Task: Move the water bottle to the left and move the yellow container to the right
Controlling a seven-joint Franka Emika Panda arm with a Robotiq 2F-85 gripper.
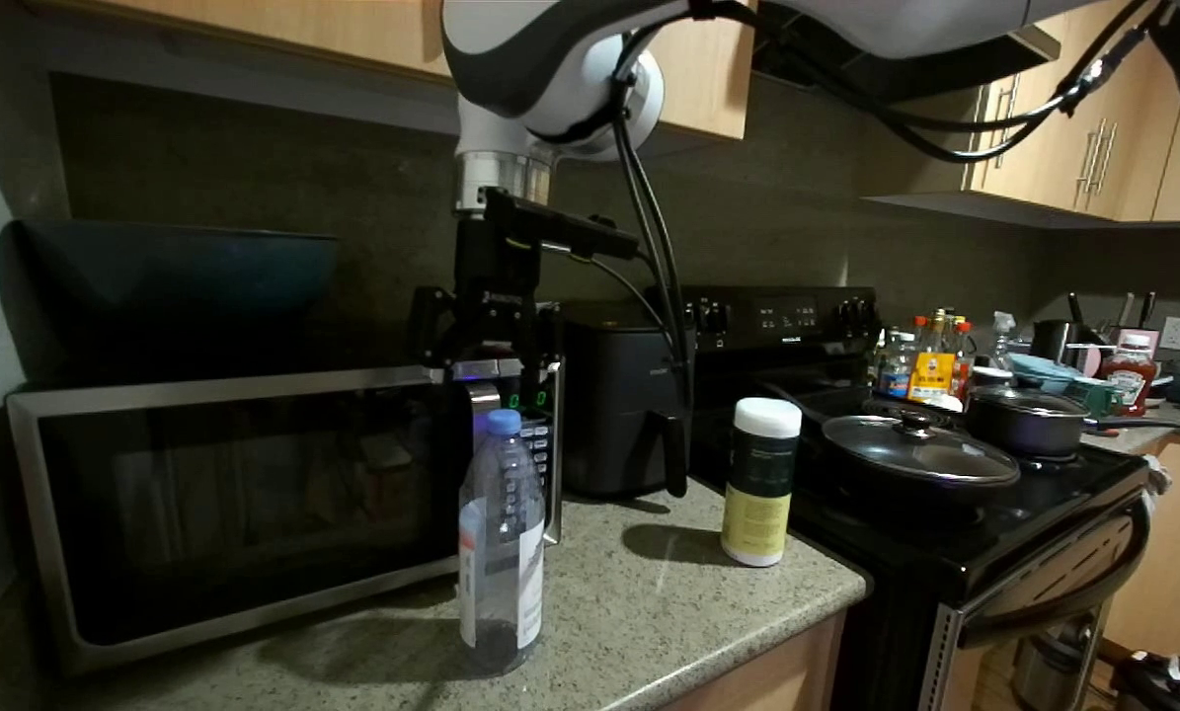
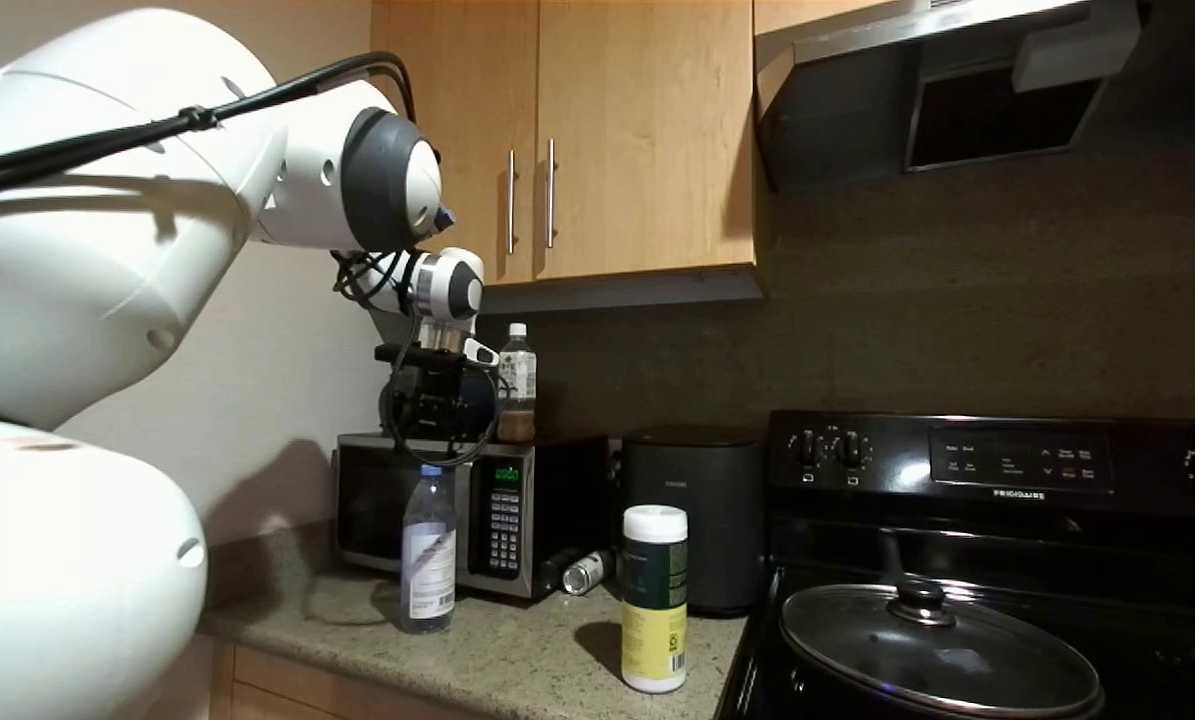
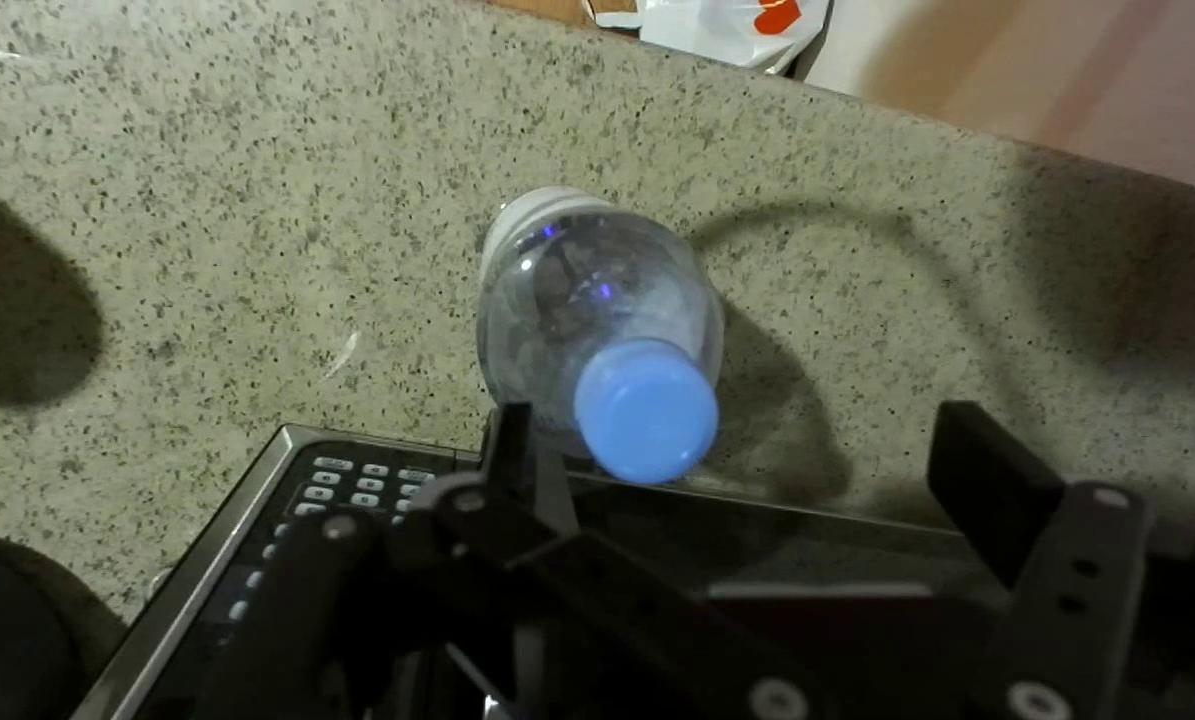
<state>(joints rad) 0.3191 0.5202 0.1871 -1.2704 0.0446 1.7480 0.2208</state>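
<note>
There is one water bottle (image 2: 429, 565); one yellow jar (image 2: 655, 600); one microwave (image 1: 254, 504); one fryer (image 1: 611, 405); one stove (image 2: 897, 460); on it, two pans (image 1: 920, 459) (image 1: 1019, 425).

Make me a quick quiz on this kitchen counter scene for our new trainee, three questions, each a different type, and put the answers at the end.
1. Does the gripper stand open or shut, and is it holding anything?
2. What colour is the cap on the water bottle?
A. Red
B. Blue
C. Black
3. True or false: in both exterior views, the yellow container stands on the counter between the water bottle and the stove.

Key:
1. Open, holding nothing.
2. B.
3. True.
</note>
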